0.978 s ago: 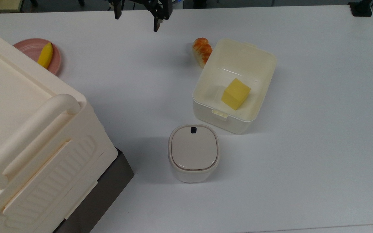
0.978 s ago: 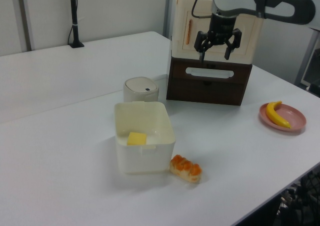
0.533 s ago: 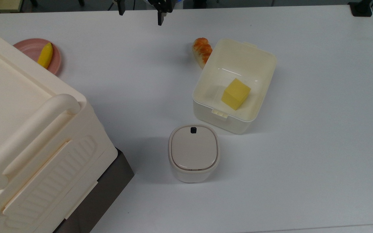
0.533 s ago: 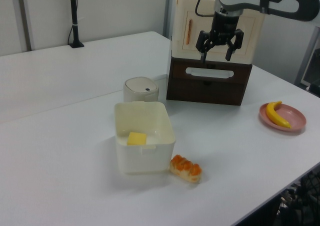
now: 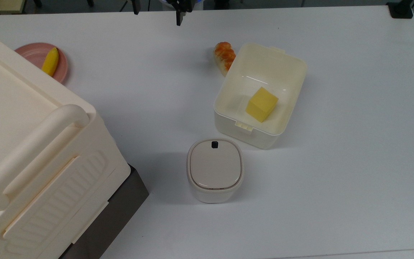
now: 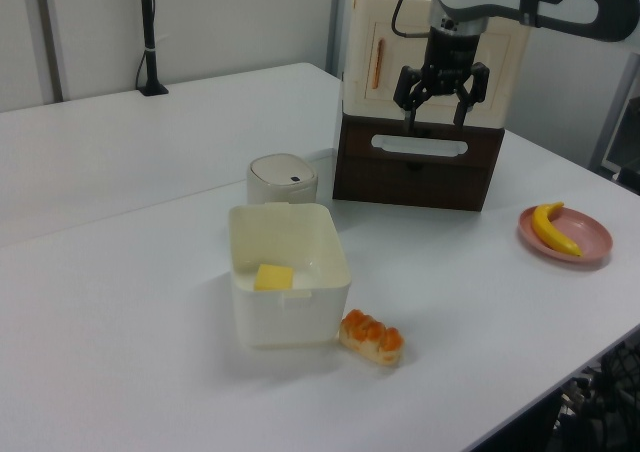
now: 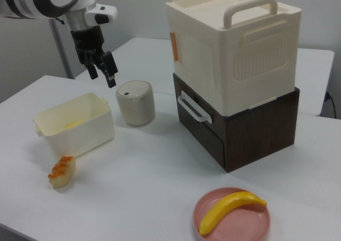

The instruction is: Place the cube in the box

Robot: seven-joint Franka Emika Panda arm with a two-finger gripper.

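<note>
The yellow cube (image 5: 262, 104) lies inside the off-white box (image 5: 301, 65), on its floor toward the top view's right side. In the left view the cube (image 6: 274, 277) shows just over the near wall of the box (image 6: 290, 320). A faint yellow glow marks it through the box (image 7: 74, 130) wall in the right view. My gripper (image 5: 156, 13) hangs open and empty at the far table edge, well away from the box. It is high above the table in the left view (image 6: 435, 120) and the right view (image 7: 103, 78).
A small bin with a beige lid (image 5: 215, 169) stands just in front of the box. A bread piece (image 5: 224, 55) touches the box's far corner. A banana (image 5: 50, 61) lies on a pink plate (image 5: 31, 52). A large cream case (image 5: 31, 144) sits on a dark wooden drawer unit (image 5: 120, 212).
My open gripper has drifted farther toward the top view's upper edge and slightly right in the left view. The cube stays put in the box.
</note>
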